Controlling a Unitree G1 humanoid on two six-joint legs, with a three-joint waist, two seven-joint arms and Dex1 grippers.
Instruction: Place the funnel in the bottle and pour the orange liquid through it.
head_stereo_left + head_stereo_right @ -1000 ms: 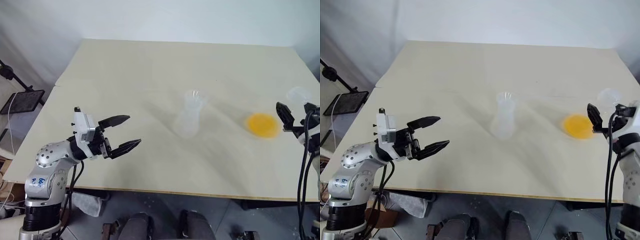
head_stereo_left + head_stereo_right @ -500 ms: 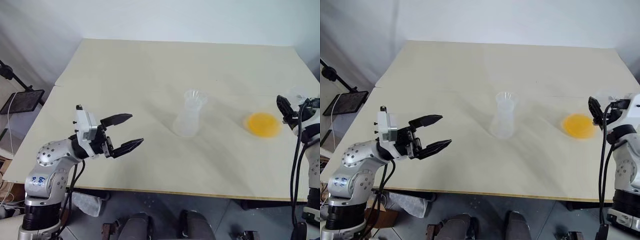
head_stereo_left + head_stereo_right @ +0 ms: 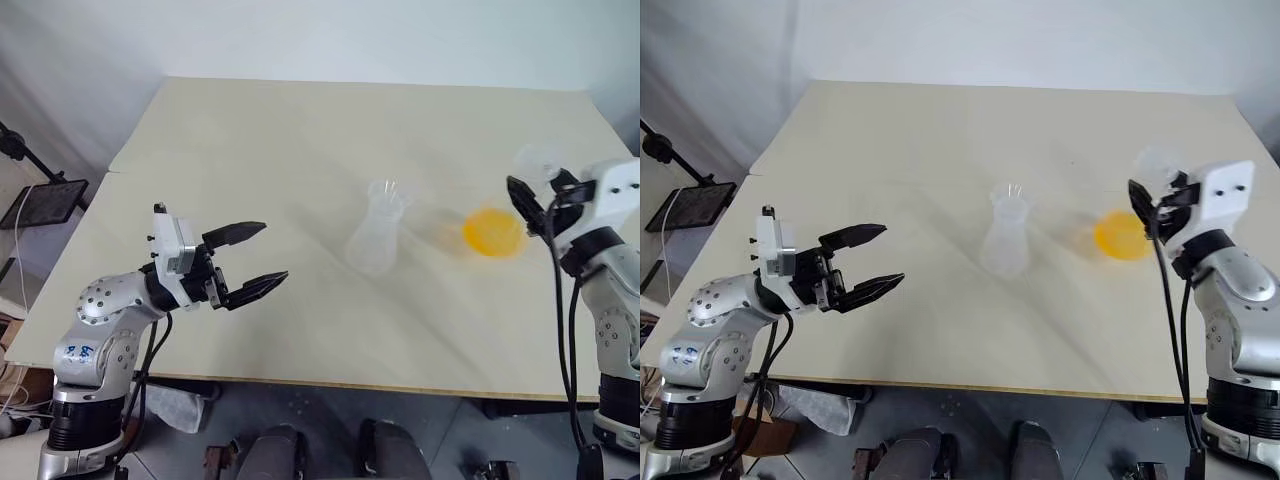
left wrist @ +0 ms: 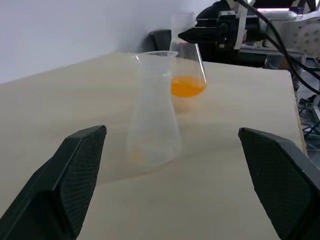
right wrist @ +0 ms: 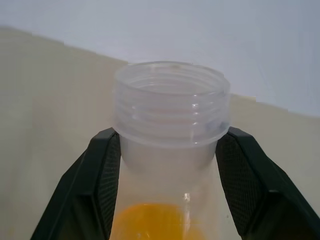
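From the head views, the right tool (image 3: 1152,196) has clamped the neck of the flask (image 3: 1137,205) holding the orange liquid (image 3: 1120,236) and carried it toward the bottle (image 3: 1006,238), whose neck already carries the funnel (image 3: 1009,193); pouring looks next. The left wrist view shows the left tool (image 4: 170,175) spread wide, grasping nothing. The right wrist view confirms the clenched grip below the threaded rim.

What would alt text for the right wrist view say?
The right gripper is shut on the neck of a clear flask, just under its threaded, open rim. The orange liquid sits low inside the flask. Behind it are the pale table and a plain wall.
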